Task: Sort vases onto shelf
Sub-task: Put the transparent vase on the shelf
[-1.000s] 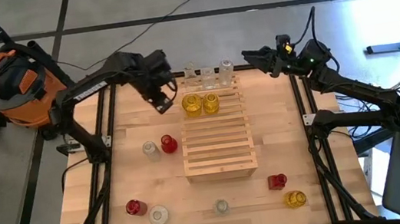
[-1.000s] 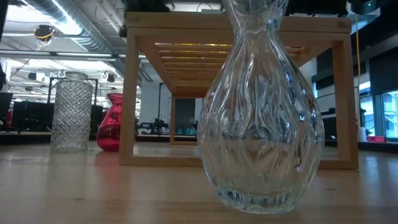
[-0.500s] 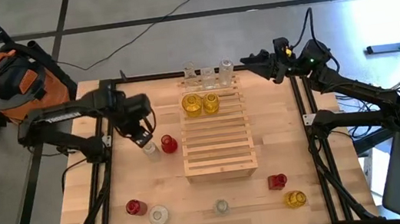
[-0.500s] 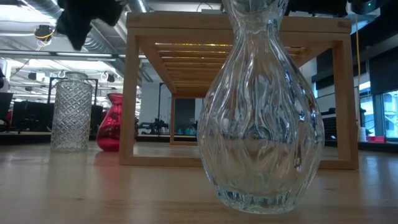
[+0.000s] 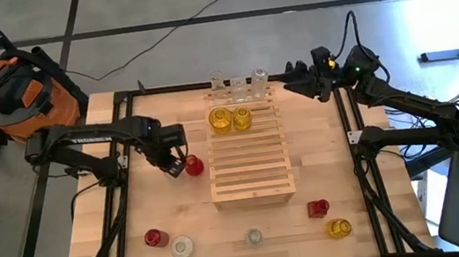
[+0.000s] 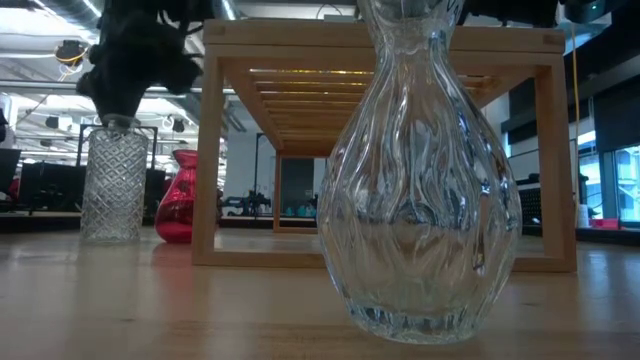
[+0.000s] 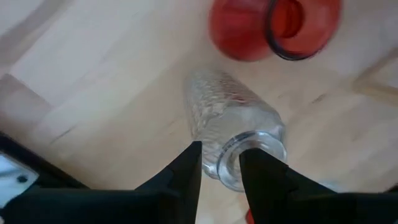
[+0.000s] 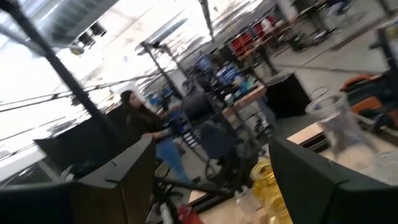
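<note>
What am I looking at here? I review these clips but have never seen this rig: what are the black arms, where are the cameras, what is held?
Two dark robot arms work at a plywood table. One camera looks down from above, one sits at table height, one rides each wrist. In the middle stands a slatted light-wood shelf carrying two yellow glass vases; red, yellow and clear ones stand around it. The left gripper is down over a clear textured glass vase beside a red glass vase, one finger over its mouth and one outside the rim, not closed. The right gripper waits open at the table's far edge, holding nothing.
</note>
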Motion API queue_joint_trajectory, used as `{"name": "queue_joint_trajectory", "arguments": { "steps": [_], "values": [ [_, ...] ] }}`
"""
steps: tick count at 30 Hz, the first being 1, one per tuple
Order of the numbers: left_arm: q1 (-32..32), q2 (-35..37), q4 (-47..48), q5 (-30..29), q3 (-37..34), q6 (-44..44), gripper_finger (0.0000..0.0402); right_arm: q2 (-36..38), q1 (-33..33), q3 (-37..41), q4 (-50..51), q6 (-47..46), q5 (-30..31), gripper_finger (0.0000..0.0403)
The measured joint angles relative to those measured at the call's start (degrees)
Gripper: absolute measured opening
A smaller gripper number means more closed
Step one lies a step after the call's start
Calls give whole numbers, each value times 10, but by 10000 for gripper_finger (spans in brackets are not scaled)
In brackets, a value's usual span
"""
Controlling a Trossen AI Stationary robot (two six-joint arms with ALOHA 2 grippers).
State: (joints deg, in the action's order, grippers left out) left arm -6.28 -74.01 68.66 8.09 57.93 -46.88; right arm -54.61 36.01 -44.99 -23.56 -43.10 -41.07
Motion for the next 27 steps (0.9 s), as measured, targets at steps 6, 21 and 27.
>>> {"name": "queue_joint_trajectory", "arguments": {
  "steps": [6,21,27],
  "values": [
    [3,-8,-6,3,-6,-9,80,0,0,0,6,-1,-37,266],
    [4,-9,108,-29,259,-22,24,0,0,0,11,11,1,266],
    [-1,-20,194,-34,378,-7,24,0,0,0,2,-21,26,266]
  ]
}}
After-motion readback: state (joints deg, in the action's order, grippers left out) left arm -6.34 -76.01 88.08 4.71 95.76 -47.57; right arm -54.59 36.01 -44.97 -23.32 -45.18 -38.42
